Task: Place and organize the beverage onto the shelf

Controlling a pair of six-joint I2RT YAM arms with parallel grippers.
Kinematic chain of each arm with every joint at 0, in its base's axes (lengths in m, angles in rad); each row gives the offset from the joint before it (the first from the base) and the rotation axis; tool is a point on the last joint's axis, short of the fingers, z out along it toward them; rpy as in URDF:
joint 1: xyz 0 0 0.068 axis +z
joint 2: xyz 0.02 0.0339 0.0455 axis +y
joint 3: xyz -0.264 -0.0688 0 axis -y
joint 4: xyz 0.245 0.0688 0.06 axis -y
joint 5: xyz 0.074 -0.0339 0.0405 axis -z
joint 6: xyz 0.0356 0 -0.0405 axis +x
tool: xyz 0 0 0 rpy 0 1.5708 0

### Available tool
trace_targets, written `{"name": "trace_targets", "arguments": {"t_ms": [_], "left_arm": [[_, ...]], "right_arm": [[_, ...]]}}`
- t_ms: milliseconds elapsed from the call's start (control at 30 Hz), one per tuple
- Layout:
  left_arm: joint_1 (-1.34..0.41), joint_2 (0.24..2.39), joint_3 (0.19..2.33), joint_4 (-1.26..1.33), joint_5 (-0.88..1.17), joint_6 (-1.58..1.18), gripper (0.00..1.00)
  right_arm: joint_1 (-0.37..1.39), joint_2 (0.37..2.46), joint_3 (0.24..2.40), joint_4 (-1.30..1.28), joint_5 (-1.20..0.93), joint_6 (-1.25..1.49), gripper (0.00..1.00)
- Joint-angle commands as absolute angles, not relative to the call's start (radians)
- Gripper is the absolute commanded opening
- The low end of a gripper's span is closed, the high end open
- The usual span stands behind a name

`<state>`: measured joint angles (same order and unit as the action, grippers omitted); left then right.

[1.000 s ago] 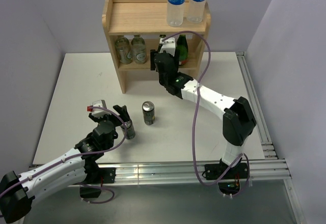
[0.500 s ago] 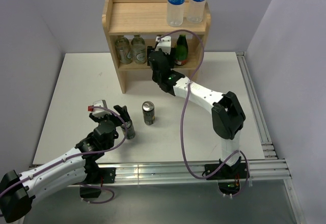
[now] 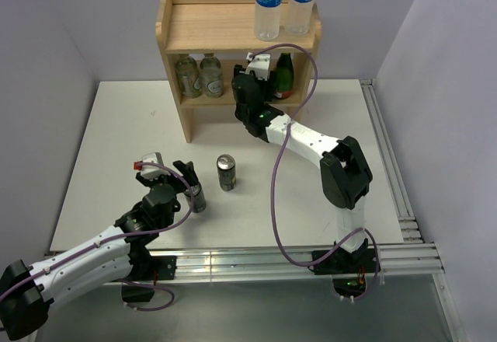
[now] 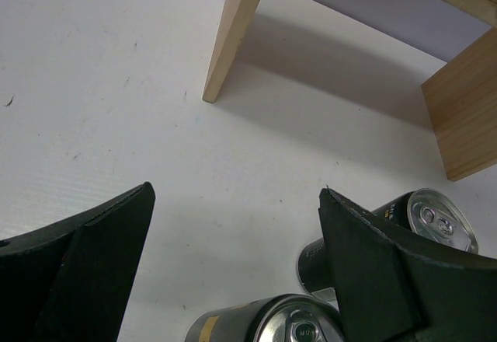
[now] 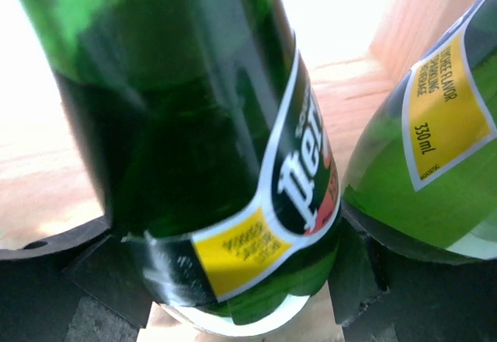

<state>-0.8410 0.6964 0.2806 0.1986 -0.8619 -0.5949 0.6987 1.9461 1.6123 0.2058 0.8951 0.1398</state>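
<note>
My right gripper (image 5: 225, 268) is shut on a dark green glass bottle (image 5: 194, 124) inside the lower tier of the wooden shelf (image 3: 210, 27). A second green bottle (image 5: 435, 148) stands right beside it. From above, the right gripper (image 3: 255, 84) reaches under the top board, and a green bottle (image 3: 285, 74) shows just right of it. Two water bottles (image 3: 269, 4) stand on the shelf's top at the right. My left gripper (image 4: 235, 194) is open, with a dark can (image 4: 264, 322) low between its fingers, untouched. Another can (image 4: 423, 221) stands past its right finger.
Two pale glass bottles (image 3: 187, 75) stand at the left of the lower tier. The shelf's side panels (image 4: 233, 39) reach down to the white table. A metal rail (image 3: 388, 163) runs along the table's right edge. Purple walls close in on both sides.
The right arm has folded its elbow inward and carried its gripper a little further into the lower tier. The left arm and both cans have not moved.
</note>
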Motion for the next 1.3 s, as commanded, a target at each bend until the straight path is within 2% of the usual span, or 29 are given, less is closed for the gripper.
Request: {"name": "trace_targets", "arguments": {"t_ms": [0,267,300,333,367,467,500,800,933,1267], "left_arm": [[-0.838,0.695,0.284,0.224,-0.868,-0.592,0.94],[-0.839,0.699,0.288,0.224,-0.871,-0.592,0.94],[-0.838,0.699,0.288,0.222,-0.871,-0.592,0.94],[-0.838,0.698,0.288,0.224,-0.871,-0.592,0.94],[-0.839,0.699,0.288,0.222,-0.871,-0.592,0.94],[-0.838,0.698,0.287,0.225,-0.871,-0.592,0.94],[-0.838,0.698,0.285,0.224,-0.871,-0.592,0.94],[-0.838,0.696,0.287,0.222,-0.873,-0.592,0.94],[-0.838,0.693,0.285,0.224,-0.873,-0.592,0.94],[-0.839,0.693,0.285,0.224,-0.873,-0.592,0.94]], "right_arm": [[0.649,1.879,1.608,0.339,0.986,0.144,0.0],[0.63,1.865,1.588,0.305,0.97,0.181,0.0],[0.629,1.865,1.588,0.289,0.957,0.189,0.05],[0.63,1.865,1.588,0.285,0.945,0.195,0.16],[0.63,1.865,1.585,0.285,0.943,0.199,0.48],[0.632,1.858,1.569,0.284,0.936,0.215,0.74],[0.632,1.858,1.565,0.278,0.936,0.216,0.77],[0.64,1.855,1.559,0.276,0.92,0.209,0.88],[0.647,1.858,1.56,0.275,0.917,0.203,0.96],[0.683,1.855,1.542,0.267,0.923,0.19,0.99]]}}
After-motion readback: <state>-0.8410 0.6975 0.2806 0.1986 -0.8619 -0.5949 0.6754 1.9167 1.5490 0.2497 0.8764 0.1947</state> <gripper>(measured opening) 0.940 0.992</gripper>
